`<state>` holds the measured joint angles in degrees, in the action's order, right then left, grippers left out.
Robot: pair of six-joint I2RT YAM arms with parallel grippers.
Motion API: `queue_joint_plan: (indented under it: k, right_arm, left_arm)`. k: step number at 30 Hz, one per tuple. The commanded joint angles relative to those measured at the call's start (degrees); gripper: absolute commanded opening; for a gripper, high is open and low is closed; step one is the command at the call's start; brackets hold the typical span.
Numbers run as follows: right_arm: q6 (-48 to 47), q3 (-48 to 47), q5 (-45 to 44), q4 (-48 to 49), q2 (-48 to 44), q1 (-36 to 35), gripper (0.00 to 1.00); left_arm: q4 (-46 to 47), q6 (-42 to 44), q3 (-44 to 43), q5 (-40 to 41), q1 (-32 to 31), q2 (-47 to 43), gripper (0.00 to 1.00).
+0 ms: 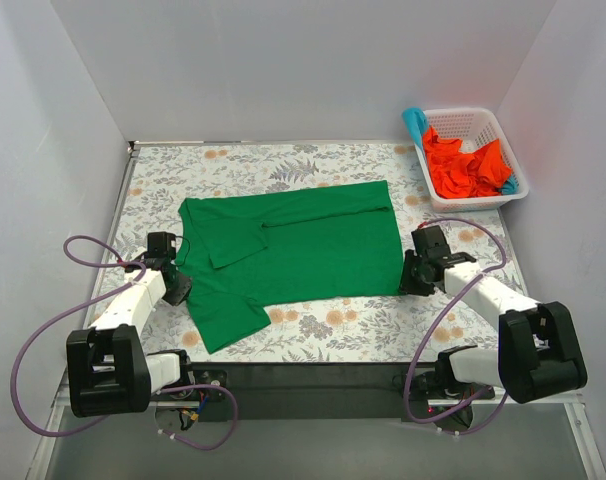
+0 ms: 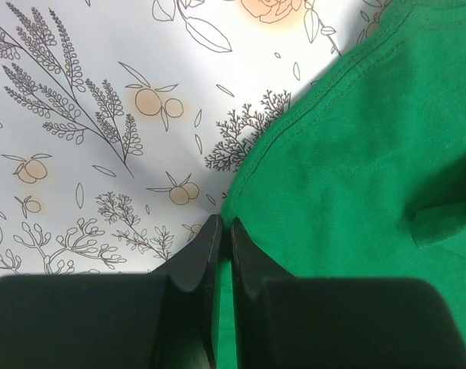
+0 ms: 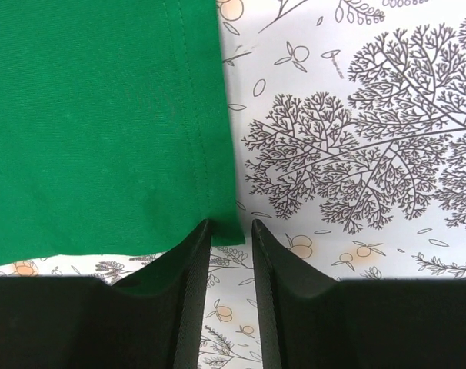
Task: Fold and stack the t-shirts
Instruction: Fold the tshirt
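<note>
A bright green t-shirt (image 1: 293,245) lies on the floral table with its far side and far sleeve folded over onto the body, collar end to the left, one sleeve pointing to the near edge. My left gripper (image 1: 179,287) is at its left edge. In the left wrist view the left gripper (image 2: 224,224) is shut with a strip of the green cloth (image 2: 356,169) pinched between the jaws. My right gripper (image 1: 407,278) is at the shirt's near right corner. In the right wrist view the right gripper (image 3: 231,224) is open, low on the table, with the hem corner (image 3: 94,123) between the fingertips.
A white lattice basket (image 1: 521,182) stands at the far right corner, holding crumpled orange-red shirts (image 1: 463,165) and a teal-blue one (image 1: 416,122) hanging over its left rim. White walls close in the table on three sides. Purple cables loop beside both arm bases.
</note>
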<state>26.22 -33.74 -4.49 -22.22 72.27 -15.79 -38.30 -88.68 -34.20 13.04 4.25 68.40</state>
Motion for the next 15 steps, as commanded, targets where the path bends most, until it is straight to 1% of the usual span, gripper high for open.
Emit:
queue_joint_plan:
  k: [1, 4, 6, 7, 12, 15]
  right_arm:
    - [1.3, 1.5, -0.7, -5.2, 2.6, -1.0, 0.34]
    - [0.4, 1.9, -2.9, -6.3, 2.4, -0.9, 0.22]
    - [0.0, 2.3, -4.4, -7.0, 1.5, -0.7, 0.07]
    - [-0.4, 2.4, -5.1, -7.8, 1.0, -0.6, 0.02]
    - [-2.0, 1.9, -6.3, -10.8, -2.9, 1.2, 0.01]
    - [-3.1, 0.1, -7.4, -12.3, -4.4, 1.5, 0.01]
  left_arm:
    - [1.0, 0.2, 0.4, 0.4, -0.3, -1.7, 0.0]
    - [0.3, 0.2, 0.2, -0.2, -0.3, -1.3, 0.0]
    - [-0.5, 0.0, -0.8, -0.9, -0.3, -1.3, 0.0]
    - [-1.0, -0.5, -1.0, -1.7, -0.2, -1.6, 0.0]
    - [-3.4, -1.3, -2.4, -4.0, -0.2, -2.9, 0.0]
    - [-4.8, -1.6, -2.1, -4.9, -0.2, -4.5, 0.0]
